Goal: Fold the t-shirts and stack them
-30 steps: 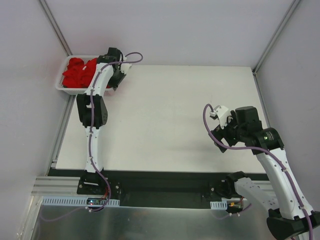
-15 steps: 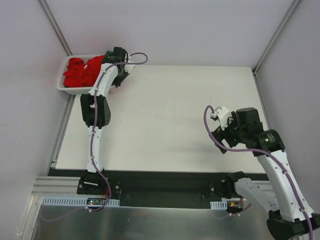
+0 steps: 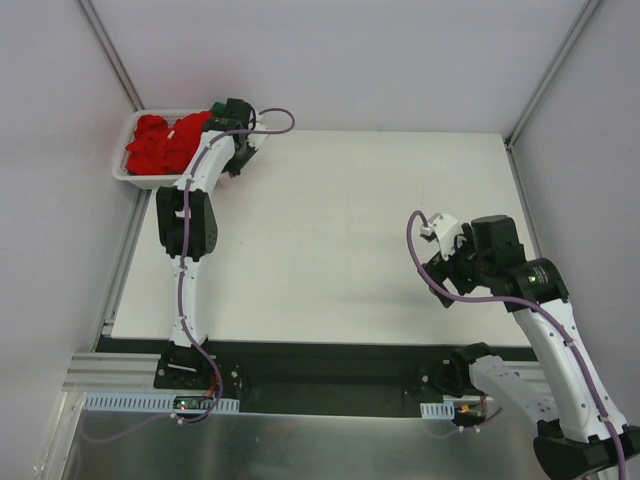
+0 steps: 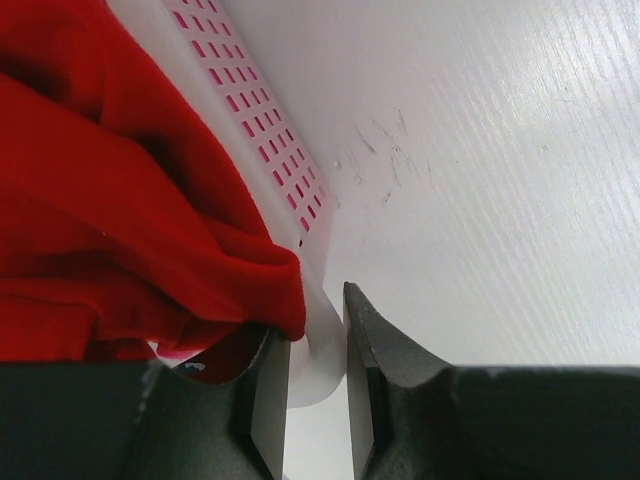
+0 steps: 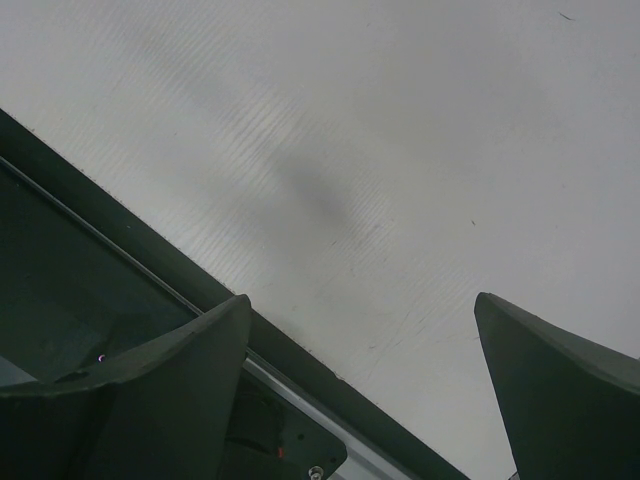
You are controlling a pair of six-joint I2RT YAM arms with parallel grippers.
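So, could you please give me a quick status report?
Left hand nearly shut, grip unclear. Right hand open over table. Red t-shirts heaped in basket. Basket rim between left fingers.

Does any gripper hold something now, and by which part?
The left gripper seems to pinch the basket by its white rim; a red shirt lies against it. The right gripper is open, empty.
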